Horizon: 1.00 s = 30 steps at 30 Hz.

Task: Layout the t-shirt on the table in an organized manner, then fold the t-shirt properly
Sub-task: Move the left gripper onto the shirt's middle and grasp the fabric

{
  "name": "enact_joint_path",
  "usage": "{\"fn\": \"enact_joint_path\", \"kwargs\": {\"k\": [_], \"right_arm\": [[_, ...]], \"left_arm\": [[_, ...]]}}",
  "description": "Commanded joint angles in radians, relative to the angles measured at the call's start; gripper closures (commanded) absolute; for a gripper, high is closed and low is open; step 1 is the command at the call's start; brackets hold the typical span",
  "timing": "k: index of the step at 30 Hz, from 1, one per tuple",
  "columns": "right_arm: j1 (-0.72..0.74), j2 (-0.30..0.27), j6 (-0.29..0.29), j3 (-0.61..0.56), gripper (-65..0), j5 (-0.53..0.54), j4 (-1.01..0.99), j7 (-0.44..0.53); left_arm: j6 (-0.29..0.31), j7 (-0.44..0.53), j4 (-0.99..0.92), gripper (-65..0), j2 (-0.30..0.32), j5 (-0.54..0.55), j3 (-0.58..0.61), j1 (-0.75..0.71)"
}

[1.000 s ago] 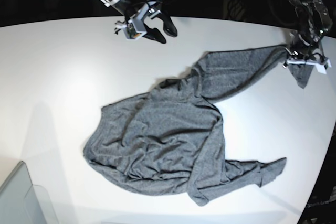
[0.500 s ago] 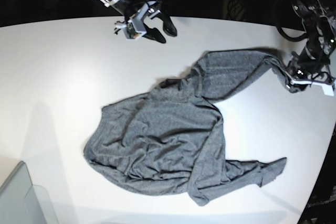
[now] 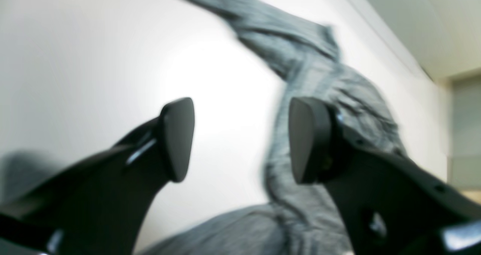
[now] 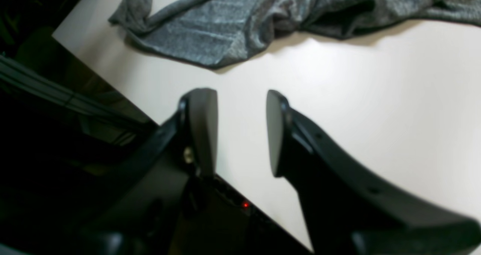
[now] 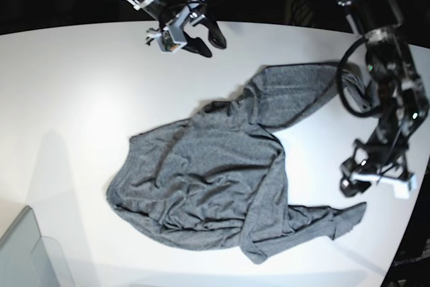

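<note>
A rumpled grey t-shirt (image 5: pixel 222 179) lies mid-table (image 5: pixel 74 99), one sleeve stretched toward the far right edge. The left gripper (image 3: pixel 240 138) hovers beside the cloth, jaws wide and empty. The right gripper (image 4: pixel 240 131) hangs over the far edge, jaws partly apart, holding nothing.

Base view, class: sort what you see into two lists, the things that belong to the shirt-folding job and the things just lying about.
Belong to the job:
- t-shirt, crumpled
- table under it
- left gripper, open, holding nothing
- right gripper, open, holding nothing

Just lying about:
- translucent grey bin at the table's corner
</note>
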<state>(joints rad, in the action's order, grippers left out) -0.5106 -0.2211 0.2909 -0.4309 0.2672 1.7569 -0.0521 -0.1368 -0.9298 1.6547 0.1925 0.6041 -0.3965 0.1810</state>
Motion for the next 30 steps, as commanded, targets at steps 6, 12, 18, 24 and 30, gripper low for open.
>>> {"fn": "enact_joint_path", "kwargs": {"k": [6, 12, 18, 24, 30], "right_arm": [[-0.010, 0.045, 0.008, 0.014, -22.5, 0.008, 0.015, 0.024], [-0.016, 0.052, 0.008, 0.014, -22.5, 0.007, 0.011, 0.022], [-0.039, 0.013, 0.008, 0.011, -22.5, 0.007, 0.016, 0.022], [-0.047, -0.013, 0.008, 0.013, -22.4, 0.008, 0.015, 0.022], [-0.049, -0.014, 0.008, 0.014, -22.3, 0.008, 0.013, 0.022]], "left_arm": [[0.004, 0.193, -0.321, -38.4, -0.098, -0.177, 0.319, 0.282], [0.003, 0.443, -0.792, -38.4, -0.216, -0.376, 0.500, 0.486], [0.003, 0.677, -1.135, -38.4, -0.259, -0.450, 0.497, 0.587], [0.003, 0.808, -1.335, -38.4, -0.276, -0.453, 0.500, 0.630], [0.003, 0.814, -1.344, -38.0, -0.279, -0.454, 0.503, 0.605]]}}
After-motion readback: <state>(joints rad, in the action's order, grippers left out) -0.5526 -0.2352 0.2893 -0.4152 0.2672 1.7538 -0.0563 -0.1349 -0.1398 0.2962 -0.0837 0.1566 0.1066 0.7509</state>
